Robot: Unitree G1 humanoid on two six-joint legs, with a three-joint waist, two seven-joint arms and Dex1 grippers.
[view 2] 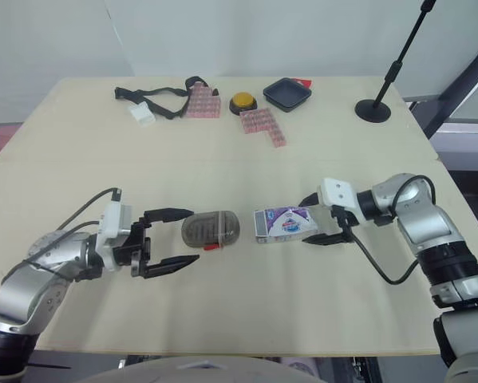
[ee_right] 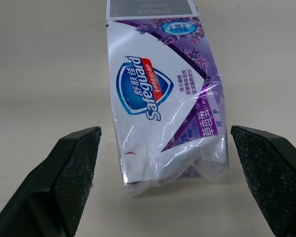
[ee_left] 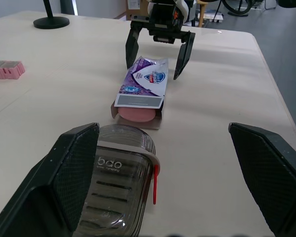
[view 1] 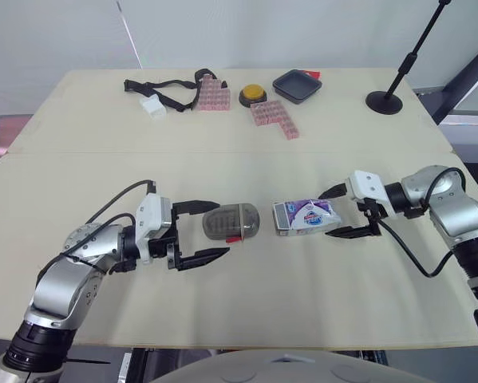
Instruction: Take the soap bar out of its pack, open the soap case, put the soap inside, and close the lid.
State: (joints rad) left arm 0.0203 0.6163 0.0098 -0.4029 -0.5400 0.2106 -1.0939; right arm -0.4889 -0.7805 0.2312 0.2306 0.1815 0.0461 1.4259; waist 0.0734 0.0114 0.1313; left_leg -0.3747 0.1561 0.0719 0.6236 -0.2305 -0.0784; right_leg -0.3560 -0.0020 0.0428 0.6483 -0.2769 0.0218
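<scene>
Since the soap (ee_left: pixel 136 114) sits inside its pack (view 1: pixel 305 216), the step in hand is judged to be extraction. The pack lies flat on the table (view 1: pixel 223 303), between the case (view 1: pixel 232 222) and the right gripper (view 1: pixel 326 214). Its open end faces the case, and the pink bar shows at that mouth. The right gripper stands open, its 2 fingers either side of the pack's crumpled end and touching neither side. The left gripper (view 1: pixel 219 229) is also spread wide about the near end of the case; whether 1 finger touches it cannot be told.

Recommendation: close the right gripper on the flattened tail only, clear of the bar, so the squeeze does not pin the soap inside. The bar must then be drawn or tipped out through the mouth, with the case kept out of that path.

Materials: the pack is thin glossy card, purple and white, creased and collapsed at the tail, and likely to buckle. The case is smoky translucent plastic, rounded and ribbed on top, with its lid shut and a red tab (ee_left: pixel 154 183). The bar looks smooth and rounded, probably slippery.
</scene>
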